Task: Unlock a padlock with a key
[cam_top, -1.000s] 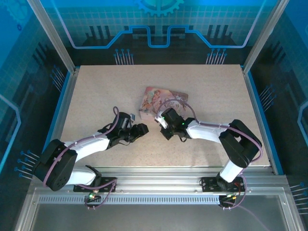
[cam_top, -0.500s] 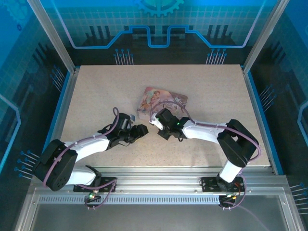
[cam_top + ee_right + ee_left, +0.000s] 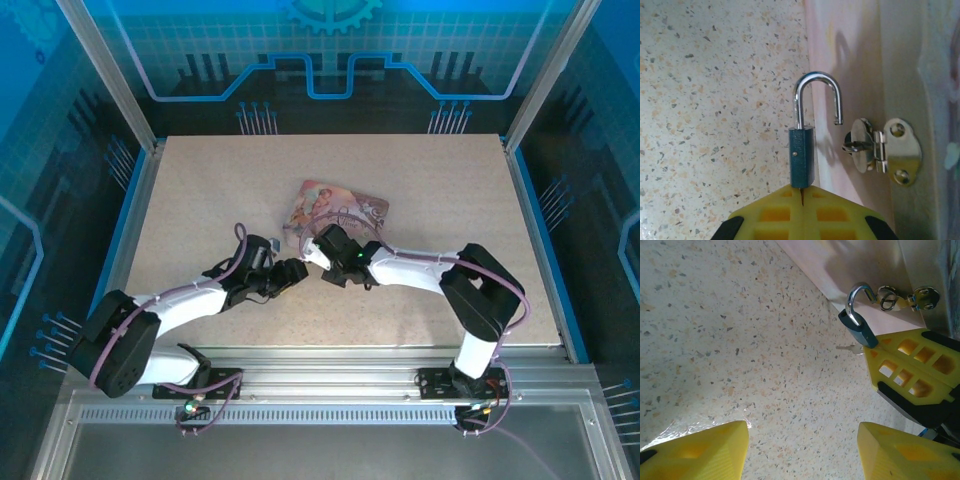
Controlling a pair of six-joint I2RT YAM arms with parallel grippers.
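Right arm has slid left over the last second; the right gripper [image 3: 320, 254] now sits close to the left gripper [image 3: 293, 268]. Right fingers pinch the padlock [image 3: 802, 150] by its blue body, just beside the pink box [image 3: 338, 205] and clear of the hasp [image 3: 883, 145]. Shackle stands sprung open, so unlocking looks done. Left gripper spread wide, empty. Key made out in the left wrist view. Probably only setting the lock down remains.

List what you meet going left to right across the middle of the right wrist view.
speckled tabletop → padlock, shackle open → round silver staple → silver hasp plate on the pink box
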